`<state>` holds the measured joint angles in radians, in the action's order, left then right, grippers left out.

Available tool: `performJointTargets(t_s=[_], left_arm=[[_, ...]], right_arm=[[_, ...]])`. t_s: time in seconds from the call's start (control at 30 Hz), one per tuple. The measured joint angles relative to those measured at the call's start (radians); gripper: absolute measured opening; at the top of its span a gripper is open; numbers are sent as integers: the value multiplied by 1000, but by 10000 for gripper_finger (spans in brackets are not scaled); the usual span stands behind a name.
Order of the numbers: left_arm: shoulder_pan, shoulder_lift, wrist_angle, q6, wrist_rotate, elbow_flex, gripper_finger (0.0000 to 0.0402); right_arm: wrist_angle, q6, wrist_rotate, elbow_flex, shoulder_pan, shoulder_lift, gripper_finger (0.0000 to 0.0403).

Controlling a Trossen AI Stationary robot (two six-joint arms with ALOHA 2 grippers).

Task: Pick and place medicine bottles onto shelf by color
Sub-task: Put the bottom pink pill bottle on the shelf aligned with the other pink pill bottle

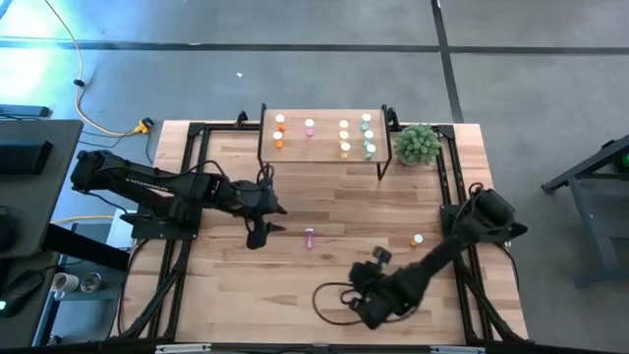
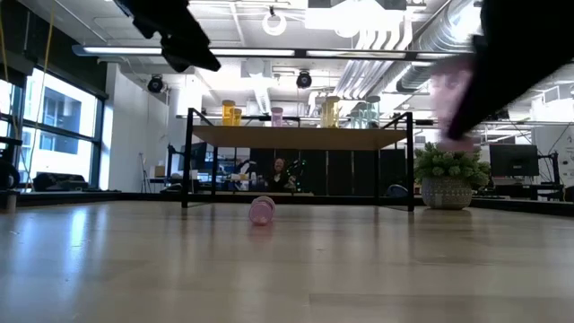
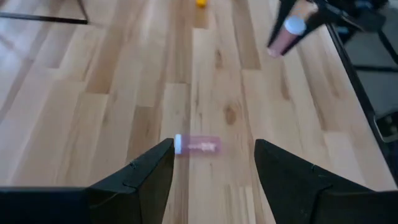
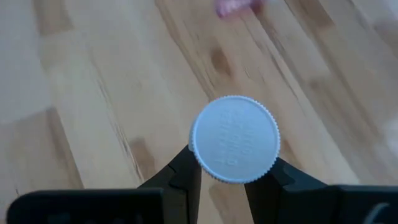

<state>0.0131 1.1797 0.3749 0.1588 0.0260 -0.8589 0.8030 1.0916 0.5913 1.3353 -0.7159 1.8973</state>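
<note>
A pink bottle with a white cap lies on its side on the table, just ahead of my open, empty left gripper; in the left wrist view the bottle lies beyond the fingertips. My right gripper is shut on a second pink bottle near the table's front right. An orange bottle stands on the table to its right. The shelf at the table's far edge carries several orange, pink, yellow and green bottles. My right gripper pinches the pink bottle between its two fingers, on the body just under the white cap. The cap faces back toward the wrist. The bottle is tilted and lifted clear of the table.
A small green plant in a pot stands right of the shelf. Black frame rails run along the table's left and right sides. Bare wood lies between the shelf and the grippers. A cable loops at the front.
</note>
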Motion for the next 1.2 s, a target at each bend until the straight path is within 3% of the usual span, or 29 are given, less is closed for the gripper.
performJointTargets(t_s=[0.23,0.43,0.8,1.2], left_arm=[[60,0,2,-119,1,0,211],[97,0,-38,-129,3,0,211],[99,0,-143,-240,30,0,211],[15,0,-195,-242,46,0,211]], right_arm=[[-106,-291,-88,52,119,0,83],[-153,-478,-150,123,208,0,83],[-157,-645,-279,224,386,0,83],[-173,-776,-350,242,521,-1,83]])
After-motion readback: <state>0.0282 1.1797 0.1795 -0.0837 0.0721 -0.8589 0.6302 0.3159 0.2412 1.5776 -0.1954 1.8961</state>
